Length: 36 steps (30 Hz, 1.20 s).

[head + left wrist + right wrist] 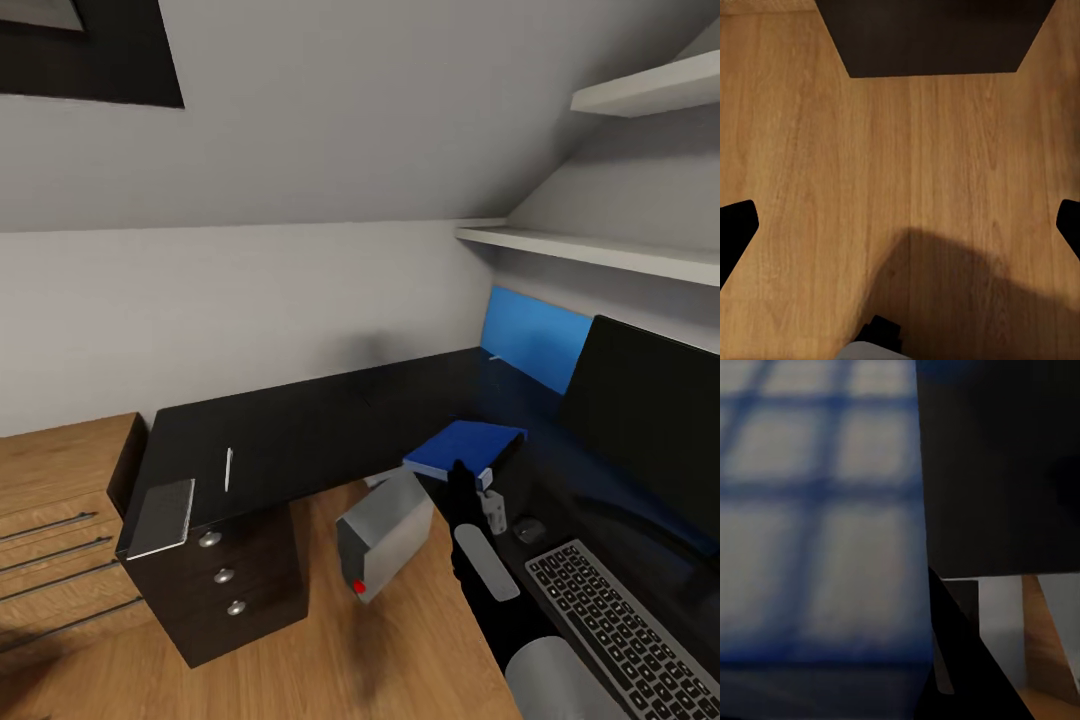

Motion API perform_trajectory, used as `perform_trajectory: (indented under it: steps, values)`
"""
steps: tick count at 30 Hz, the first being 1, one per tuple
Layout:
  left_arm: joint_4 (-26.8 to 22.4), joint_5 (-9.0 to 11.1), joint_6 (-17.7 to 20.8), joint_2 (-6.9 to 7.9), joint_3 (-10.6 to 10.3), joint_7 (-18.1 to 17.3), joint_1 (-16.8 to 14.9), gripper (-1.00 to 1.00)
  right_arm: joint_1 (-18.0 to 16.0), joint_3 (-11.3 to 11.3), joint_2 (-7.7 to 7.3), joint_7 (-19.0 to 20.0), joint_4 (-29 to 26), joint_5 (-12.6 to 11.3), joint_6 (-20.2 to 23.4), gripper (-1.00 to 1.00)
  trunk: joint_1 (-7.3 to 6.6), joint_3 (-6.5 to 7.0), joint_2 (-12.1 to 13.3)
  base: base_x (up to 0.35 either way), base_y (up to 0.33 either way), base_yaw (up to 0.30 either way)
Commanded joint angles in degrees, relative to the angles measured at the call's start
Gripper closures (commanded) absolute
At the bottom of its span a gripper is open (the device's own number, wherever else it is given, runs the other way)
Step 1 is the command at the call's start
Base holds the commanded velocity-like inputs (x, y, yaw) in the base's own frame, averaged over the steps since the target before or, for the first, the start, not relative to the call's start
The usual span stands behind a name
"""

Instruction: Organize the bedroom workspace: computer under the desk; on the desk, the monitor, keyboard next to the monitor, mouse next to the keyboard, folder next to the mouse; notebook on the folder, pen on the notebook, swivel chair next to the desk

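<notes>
One folder (462, 446), one keyboard (625, 625), one monitor (650, 425), one computer (385, 535), one pen (228, 469).

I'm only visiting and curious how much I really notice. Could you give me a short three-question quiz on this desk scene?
1. True or false: the thin white pen lies on top of the glossy dark-grey notebook.
2. Which is nearest the flat bright-blue folder? A) the right gripper B) the round drawer knobs C) the white wall shelf
3. Fill in: the small dark mouse sits on the glossy black desk at the far end of the slim dark-grey ____.
Key: 1 false, they lie apart; 2 A; 3 keyboard.
</notes>
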Motion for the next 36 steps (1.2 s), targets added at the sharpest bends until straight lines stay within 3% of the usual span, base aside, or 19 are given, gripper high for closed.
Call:
perform_trajectory:
  steps: [1,7,22,36]
  values:
    - [0.0,0.6,-0.3,0.05,-0.5,0.4,0.0,-1.0,0.0,0.2,-0.04,-0.2,-0.1,-0.4,-0.4,1.0,0.0,-0.07,0.0,0.0,0.0,0.0]
    - [0.1,0.5,-0.4,0.05,-0.4,0.4,0.0,-1.0,-0.1,-0.3,0.18,-0.1,-3.5,-0.6,-1.7,1.0,0.0,-0.07,0.0,0.0,0.0,-0.009]
    - [0.1,0.5,-0.4,0.12,-0.4,0.4,0.0,-1.0,0.0,-0.1,0.29,-0.1,-4.0,-0.9,-1.9,1.0,0.0,-0.07,0.0,0.005,0.0,-0.137]
    - [0.1,0.5,-0.4,0.14,-0.4,0.5,0.0,-1.0,0.0,0.1,0.38,-0.3,-3.9,-0.9,-1.7,1.0,0.0,-0.07,0.0,0.164,0.0,-0.003]
